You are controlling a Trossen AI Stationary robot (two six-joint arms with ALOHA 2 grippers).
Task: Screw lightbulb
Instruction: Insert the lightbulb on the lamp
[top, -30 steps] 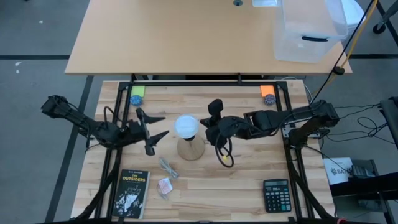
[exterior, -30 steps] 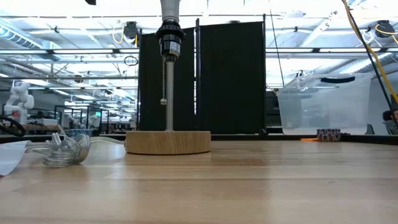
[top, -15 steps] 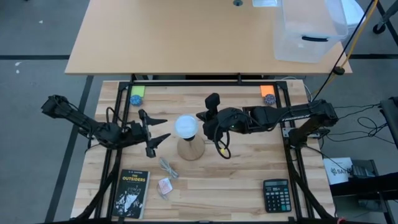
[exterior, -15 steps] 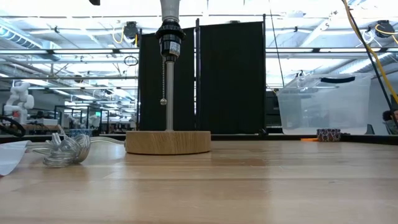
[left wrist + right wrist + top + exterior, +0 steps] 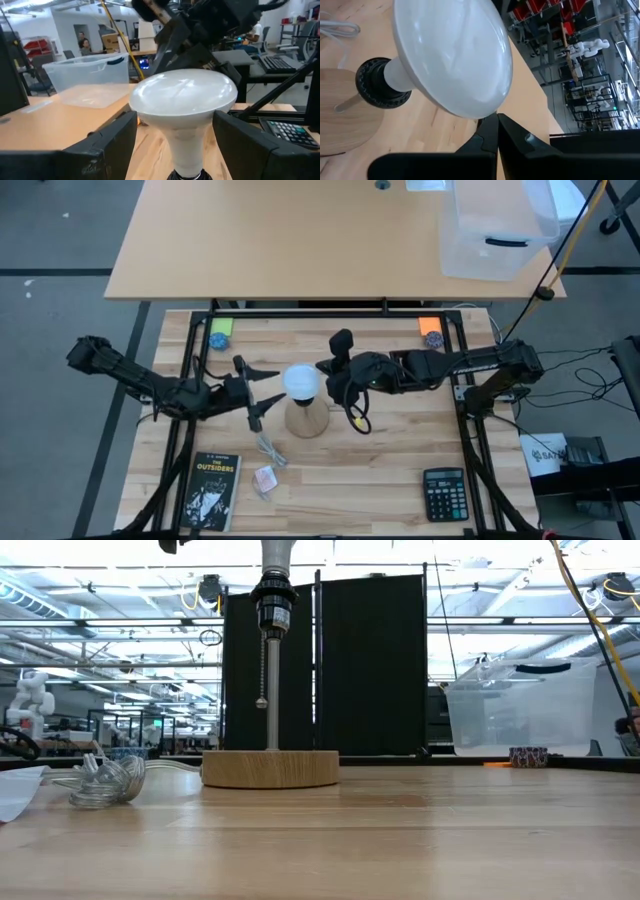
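Note:
The white lightbulb point(image 5: 300, 382) sits upright in the black socket point(image 5: 380, 82) of the wooden lamp stand point(image 5: 307, 420) at the table's middle. My left gripper point(image 5: 279, 384) is open and comes level from the table's left. Its two fingers point(image 5: 110, 142) stand just short of the bulb's left edge without touching it. My right gripper point(image 5: 322, 367) is shut. It reaches in from the table's right, with its tips point(image 5: 492, 122) right at the rim of the globe point(image 5: 455, 55). My right gripper's shut fingertips point(image 5: 490, 120) stand at the edge of the bulb's globe point(image 5: 485, 107), slanting down from the table's right. I cannot tell whether they touch it.
A book point(image 5: 210, 490), a clear cable coil point(image 5: 270, 450) and a small packet point(image 5: 265, 480) lie near the front left. A calculator point(image 5: 443, 482) lies front right. Green point(image 5: 220, 332) and orange point(image 5: 430, 330) markers sit at the far edge. A pull chain point(image 5: 264, 670) hangs from the socket.
My left gripper has moved toward the table's right, up to the bulb, staying open; its fingers now reach about to the bulb's left edge. The bulb and stand have not moved.

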